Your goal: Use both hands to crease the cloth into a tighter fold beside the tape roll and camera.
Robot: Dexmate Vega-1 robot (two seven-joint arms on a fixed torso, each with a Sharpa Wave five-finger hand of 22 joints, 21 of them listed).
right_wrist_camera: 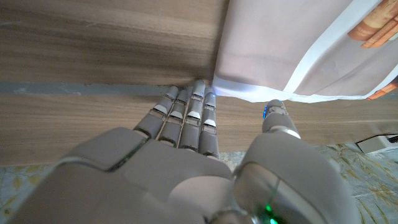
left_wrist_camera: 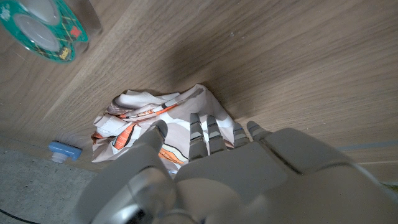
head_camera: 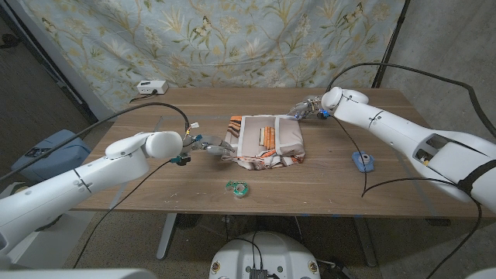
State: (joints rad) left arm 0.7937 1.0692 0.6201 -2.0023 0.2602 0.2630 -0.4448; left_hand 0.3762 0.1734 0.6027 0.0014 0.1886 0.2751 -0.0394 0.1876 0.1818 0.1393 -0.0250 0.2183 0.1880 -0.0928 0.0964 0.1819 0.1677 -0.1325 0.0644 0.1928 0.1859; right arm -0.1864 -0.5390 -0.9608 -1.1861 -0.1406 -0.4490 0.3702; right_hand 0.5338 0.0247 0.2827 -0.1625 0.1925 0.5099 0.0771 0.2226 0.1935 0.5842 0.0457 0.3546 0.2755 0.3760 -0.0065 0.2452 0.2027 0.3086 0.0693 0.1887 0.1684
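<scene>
The folded cloth point(head_camera: 264, 141), white with orange and brown print, lies mid-table. My left hand point(head_camera: 208, 146) reaches its left edge, and the fingers point(left_wrist_camera: 208, 134) and thumb rest on the bunched cloth point(left_wrist_camera: 146, 121) without a clear grip. My right hand point(head_camera: 305, 108) is at the cloth's far right corner. Its straight fingers point(right_wrist_camera: 189, 112) touch the edge of the cloth point(right_wrist_camera: 280, 50), the thumb apart beside it. A green tape roll point(head_camera: 237, 187) point(left_wrist_camera: 42, 30) lies in front of the cloth. To the right sits a small blue camera point(head_camera: 362, 161) point(left_wrist_camera: 64, 150).
A white box point(head_camera: 151, 87) with a cable sits at the table's far left corner. Black cables hang from both arms over the table. A flowered curtain hangs behind the table's far edge point(head_camera: 271, 89).
</scene>
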